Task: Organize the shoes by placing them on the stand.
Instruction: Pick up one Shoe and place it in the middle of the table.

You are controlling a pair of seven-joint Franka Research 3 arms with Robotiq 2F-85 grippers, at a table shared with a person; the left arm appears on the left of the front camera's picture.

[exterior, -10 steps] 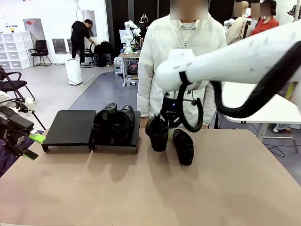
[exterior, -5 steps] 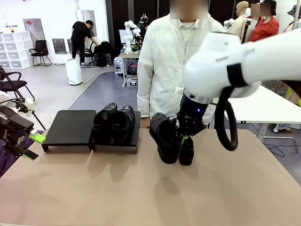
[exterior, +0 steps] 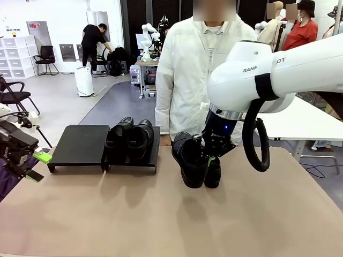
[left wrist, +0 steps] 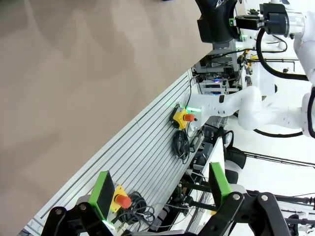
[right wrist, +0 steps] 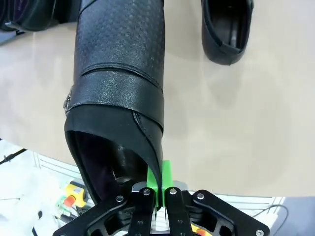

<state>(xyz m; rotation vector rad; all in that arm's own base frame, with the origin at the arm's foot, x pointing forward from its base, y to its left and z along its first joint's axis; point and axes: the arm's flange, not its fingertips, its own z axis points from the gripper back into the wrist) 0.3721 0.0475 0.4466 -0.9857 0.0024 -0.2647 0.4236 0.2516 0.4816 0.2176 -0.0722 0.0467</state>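
Fingers of the right gripper [right wrist: 158, 186] are pressed tight together on the back rim of one shoe [right wrist: 118, 73], the green pads pinching the thin leather edge at the heel opening. From the wrist the held loafer runs away from the fingers, heel nearest and its textured toe farthest, with the pale tabletop [exterior: 161, 214] behind it.

From the front it hangs tilted, toe low, right in front of the person [exterior: 198, 64] in the white coat, who stands at the far side. I cannot tell whether the toe clears the surface. Just beside it, on the side away from the stand, a second loafer [exterior: 213, 172] lies flat on the tabletop, partly hidden behind the held one.

Off to the left sits the stand [exterior: 80, 144] — low, black, two panels side by side. Its right-hand panel carries the other two shoes, one [exterior: 118, 140] close against the other [exterior: 140, 140], toes pointing away from the robot's side. A stretch of tabletop lies between the stand and the hanging loafer.

The white right arm reaches in from the right in a big curve, with a black cable looped beside its wrist.

At the left edge the left gripper [exterior: 37, 166] hangs off the tabletop's side — its fingers spread wide apart, well away from every shoe.
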